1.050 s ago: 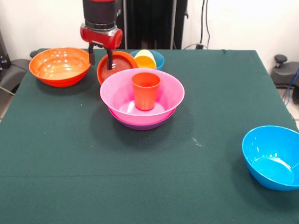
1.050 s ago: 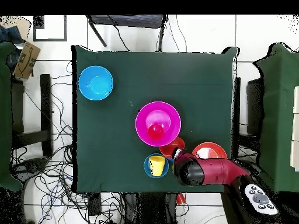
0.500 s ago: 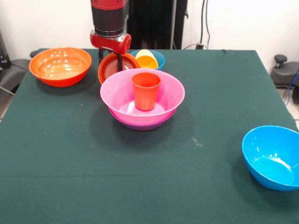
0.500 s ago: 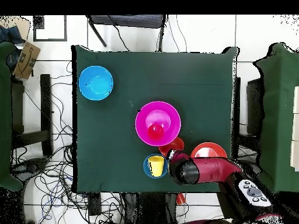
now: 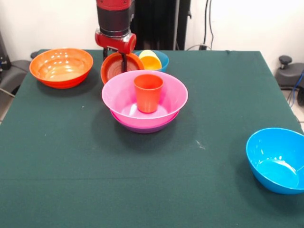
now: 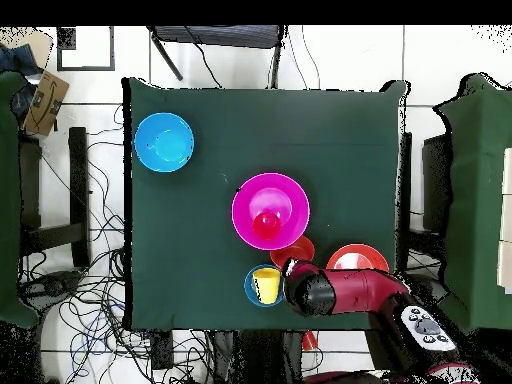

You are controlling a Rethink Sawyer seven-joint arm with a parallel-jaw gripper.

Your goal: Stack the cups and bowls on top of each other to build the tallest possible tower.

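**Small orange bowl tipped up at the back of the counter**

Since a second before, the hand [image 5: 116, 51] had shifted toward the pink bowl, nudging the small orange bowl [image 5: 117, 67] slightly. From the front, its fingers straddled that bowl's rim, one inside and one outside, with the bowl tilted, probably so it could be lifted onto the tower. An orange cup [image 5: 148, 92] stood upright in the large pink bowl [image 5: 144, 99], near the counter's [image 5: 142, 180] middle.

From overhead, the arm covered the hand; the yellow cup [image 6: 266, 283] sat in a blue bowl beside it.
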